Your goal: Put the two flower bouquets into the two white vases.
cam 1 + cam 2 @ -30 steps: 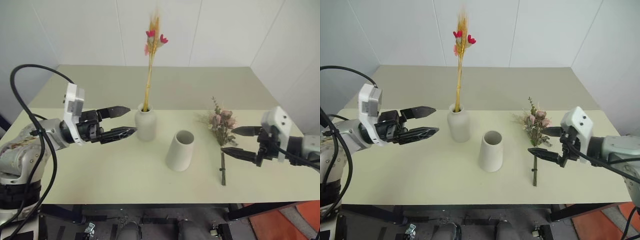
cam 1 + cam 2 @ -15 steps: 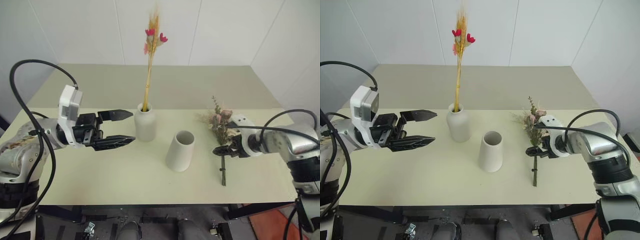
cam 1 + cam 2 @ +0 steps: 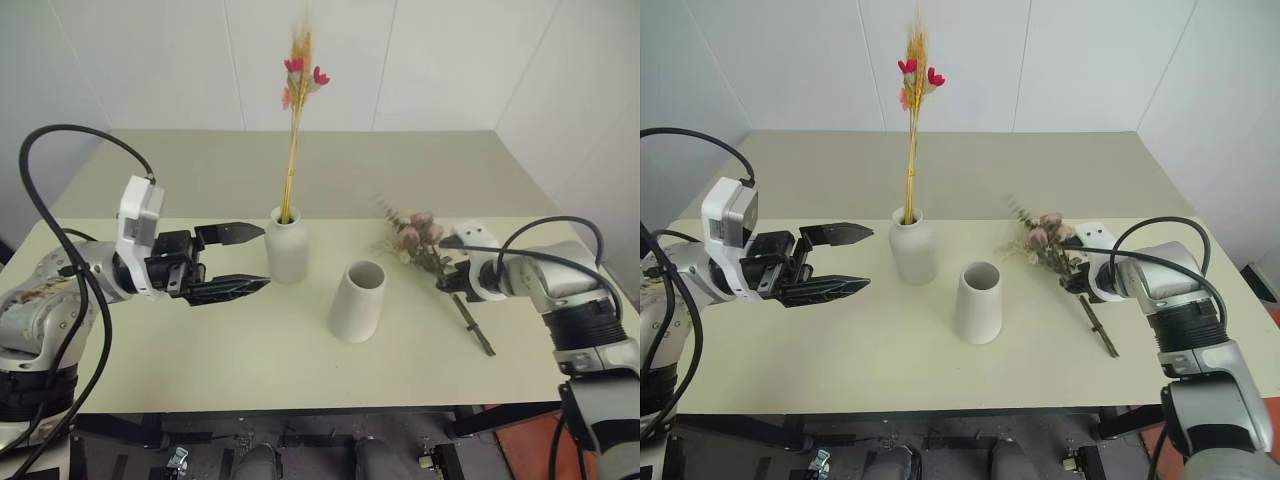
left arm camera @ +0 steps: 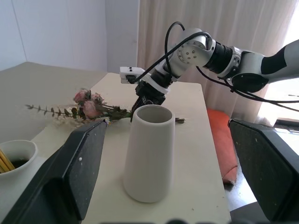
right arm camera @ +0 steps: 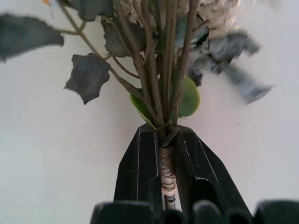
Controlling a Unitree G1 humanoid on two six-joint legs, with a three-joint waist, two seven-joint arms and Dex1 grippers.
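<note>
One rose bouquet (image 3: 425, 247), blooms upper-left.

You can count two white vases, the bottle-shaped vase (image 3: 287, 244) and the cone vase (image 3: 358, 301), two bouquets, the yellow-stemmed bouquet (image 3: 297, 120) and the rose bouquet (image 3: 418, 238), and one table (image 3: 250, 345).

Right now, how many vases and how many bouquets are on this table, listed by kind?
White vases: 2, bottle-shaped and cone.
Bouquets: 2, yellow-stem bunch standing in the bottle-shaped one, rose bunch clamped by the right gripper.
Total: 4.
</note>
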